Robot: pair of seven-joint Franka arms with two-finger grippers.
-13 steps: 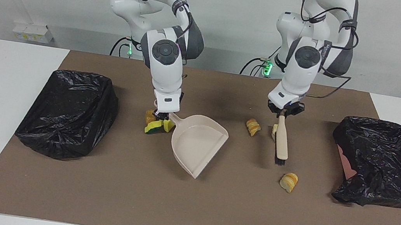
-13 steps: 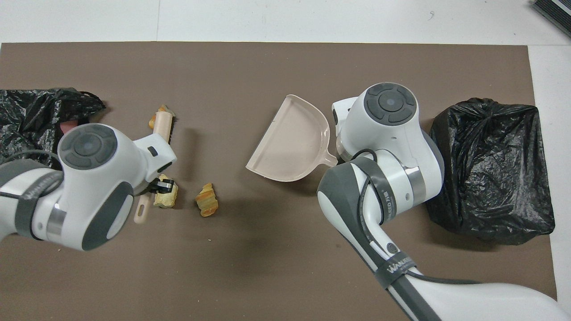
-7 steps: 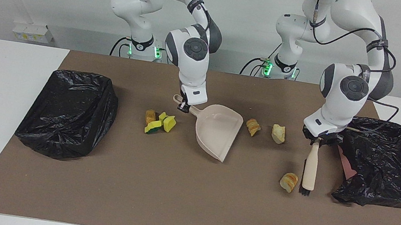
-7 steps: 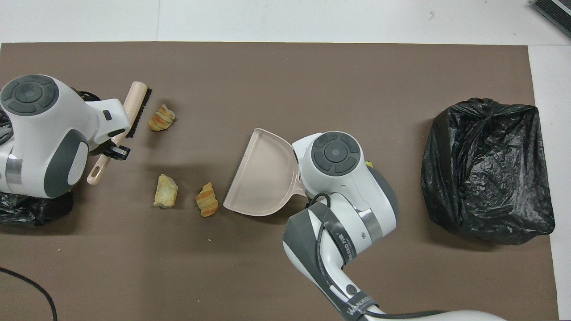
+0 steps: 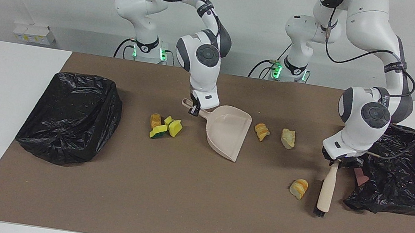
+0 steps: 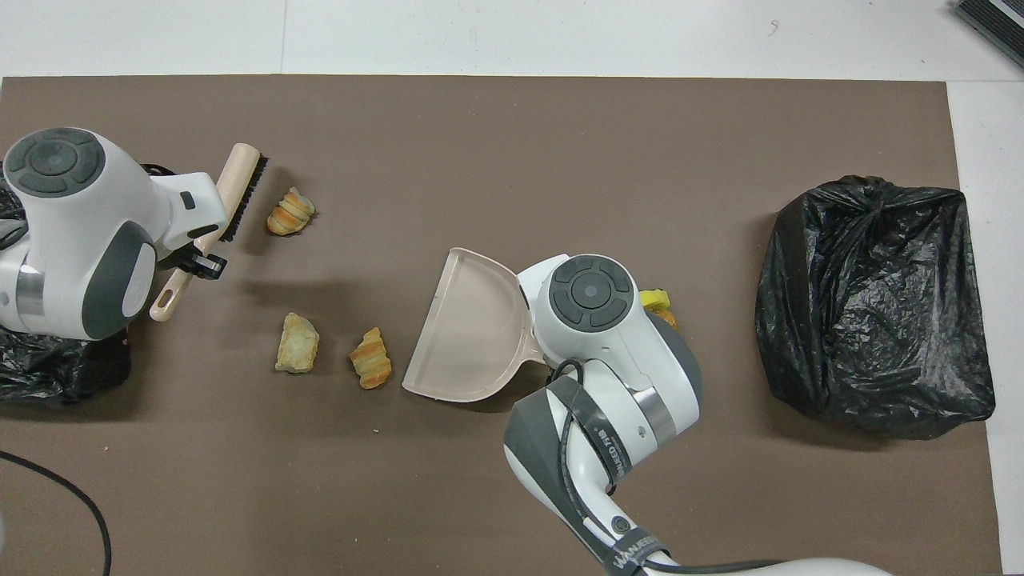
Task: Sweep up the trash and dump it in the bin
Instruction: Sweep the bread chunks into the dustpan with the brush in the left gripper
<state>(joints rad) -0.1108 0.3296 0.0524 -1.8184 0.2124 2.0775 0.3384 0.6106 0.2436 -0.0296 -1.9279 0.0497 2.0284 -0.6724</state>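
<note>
- On the tabletop (image 5: 178,210), at the right arm's end, sits a black-bagged bin (image 5: 69,117). It waits there for the trash.
- Next come the yellow-and-green sponge pieces (image 5: 167,128) and a brown lump (image 5: 155,119), all in one little pile.
- The right end effector (image 5: 193,109) is clamped on the handle of the beige dustpan (image 5: 227,135). The pan's open mouth faces two bread chunks (image 5: 261,132) (image 5: 288,138), so I think they can be pushed in.
- A third bread chunk (image 5: 299,188) lies farther from the robots, just beside the brush (image 5: 326,190).
- The left end effector (image 5: 341,161) is clamped on the brush handle, bristles down on the mat, ready to sweep.
- A second bagged bin (image 5: 398,172) sits at the left arm's end.
- A strap on the right arm (image 6: 632,552) has white letters, but I cannot read them all.
</note>
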